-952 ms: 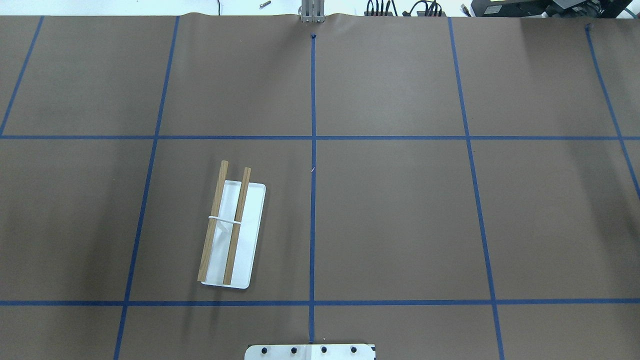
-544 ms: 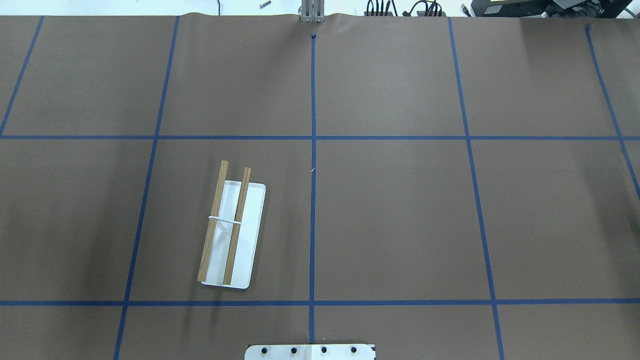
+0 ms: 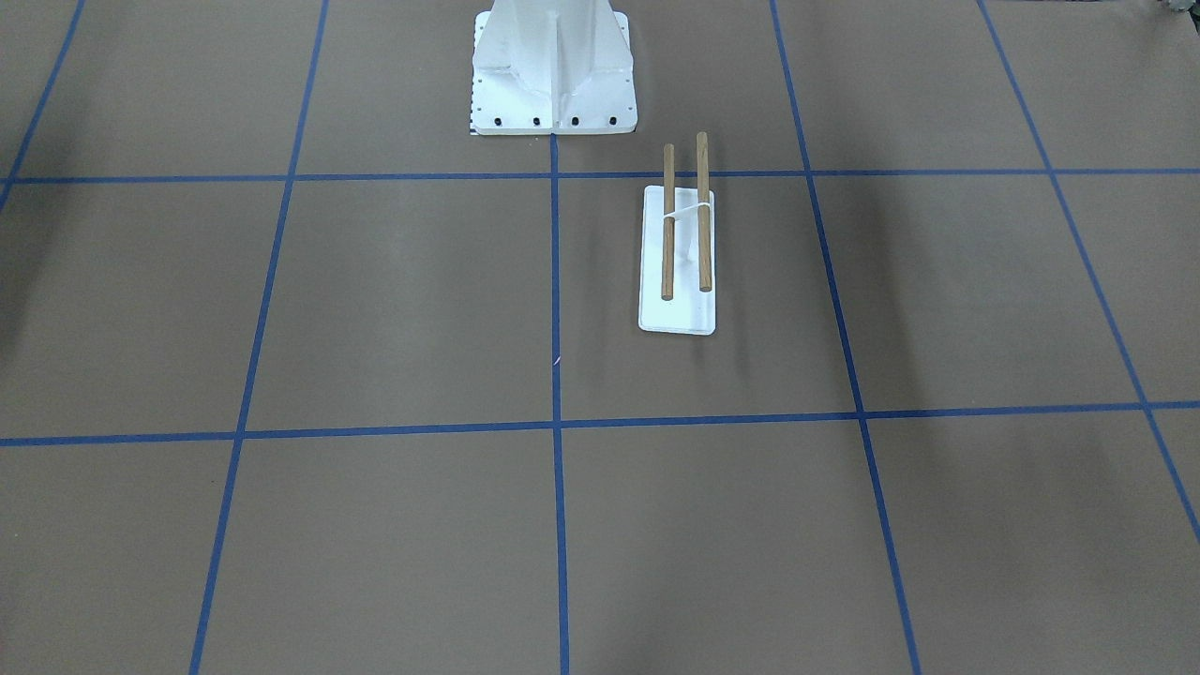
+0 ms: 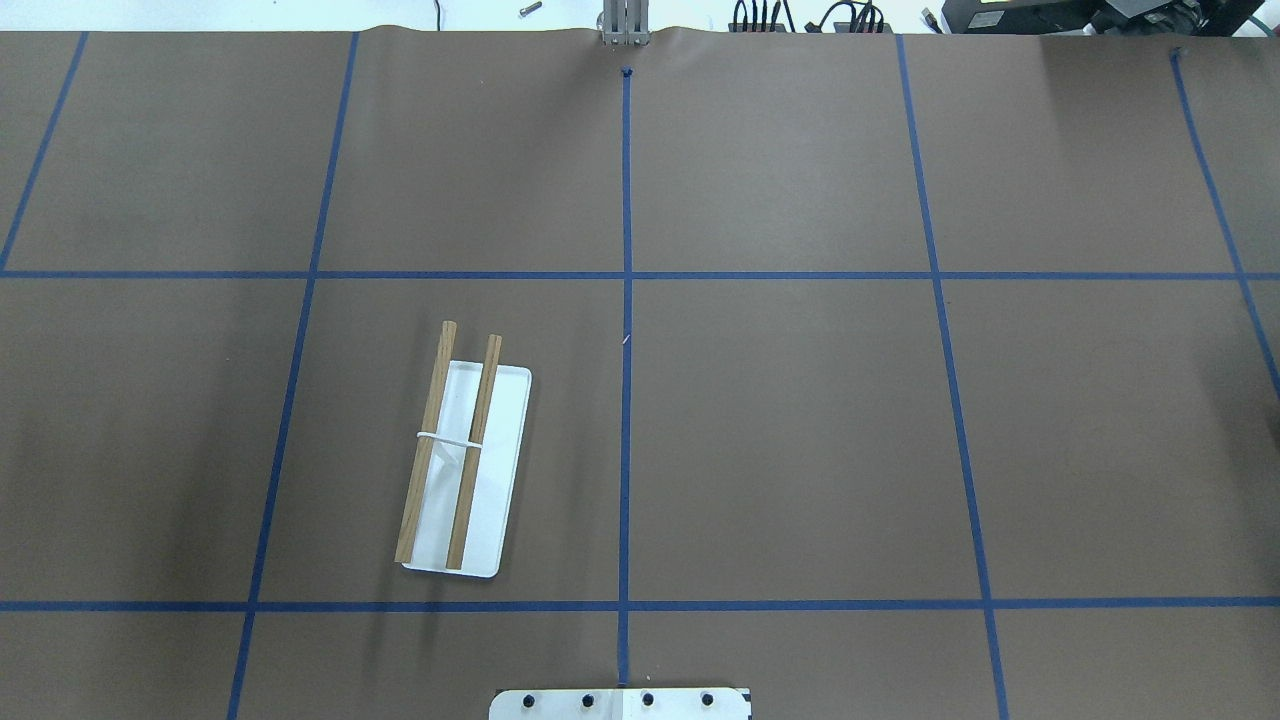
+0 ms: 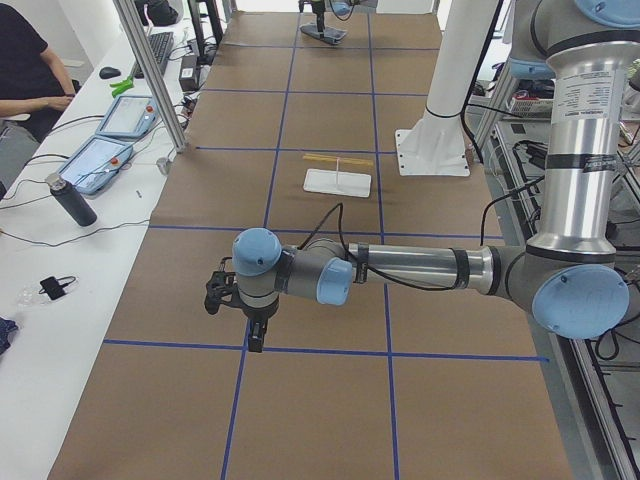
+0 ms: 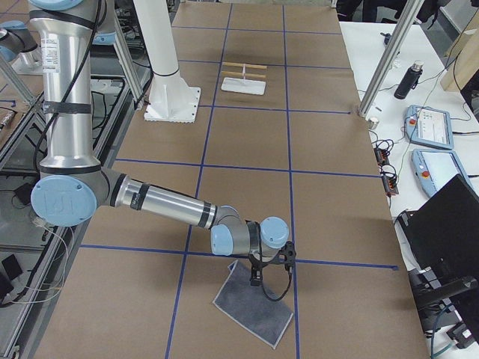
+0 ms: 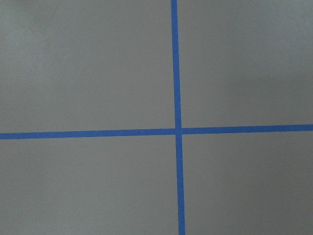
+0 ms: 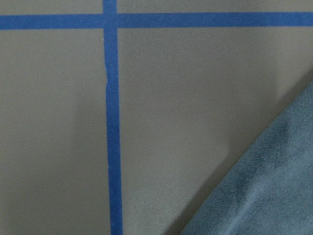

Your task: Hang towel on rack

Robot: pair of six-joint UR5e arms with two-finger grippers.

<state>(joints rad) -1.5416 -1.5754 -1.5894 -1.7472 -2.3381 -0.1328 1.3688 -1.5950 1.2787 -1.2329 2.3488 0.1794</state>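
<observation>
The rack (image 4: 470,460) has a flat white base and two parallel wooden dowels. It stands on the robot's left half of the table and also shows in the front view (image 3: 677,258) and both side views (image 5: 337,180) (image 6: 243,84). The dark grey towel (image 6: 251,303) lies flat at the table's far right end; a corner of it shows in the right wrist view (image 8: 264,191). My right gripper (image 6: 255,278) hangs just above the towel's near corner. My left gripper (image 5: 254,338) hangs high over bare table at the left end. I cannot tell whether either is open or shut.
The white bolted pedestal (image 3: 553,66) stands at the robot's base (image 5: 435,150). Blue tape lines (image 7: 177,130) grid the brown table cover. A side bench holds tablets (image 5: 95,160) and a bottle (image 5: 72,200), with a seated person (image 5: 25,60). A laptop (image 6: 445,224) sits by the right end.
</observation>
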